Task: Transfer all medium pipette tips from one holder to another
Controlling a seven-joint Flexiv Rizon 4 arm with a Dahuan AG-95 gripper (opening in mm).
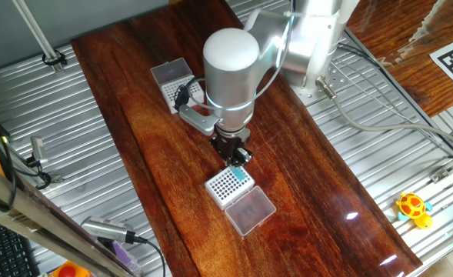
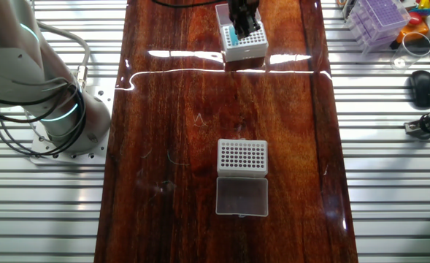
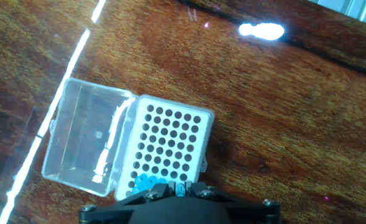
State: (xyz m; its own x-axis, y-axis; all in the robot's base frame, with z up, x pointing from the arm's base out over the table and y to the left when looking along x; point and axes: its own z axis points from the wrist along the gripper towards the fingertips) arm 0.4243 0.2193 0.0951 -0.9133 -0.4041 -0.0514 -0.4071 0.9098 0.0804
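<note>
Claw tips hidden, over rack

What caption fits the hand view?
Gripper poised over white rack of dark holes, teal tips at its near edge.

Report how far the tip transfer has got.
Done: a few teal tips stand along one edge of the bold-holed rack. In hand: the gripper hangs right over that edge; whether it grips a tip cannot be told. Left: unclear. The fine-dotted rack shows no teal in the other fixed view, though tips could be too small to see there.
</note>
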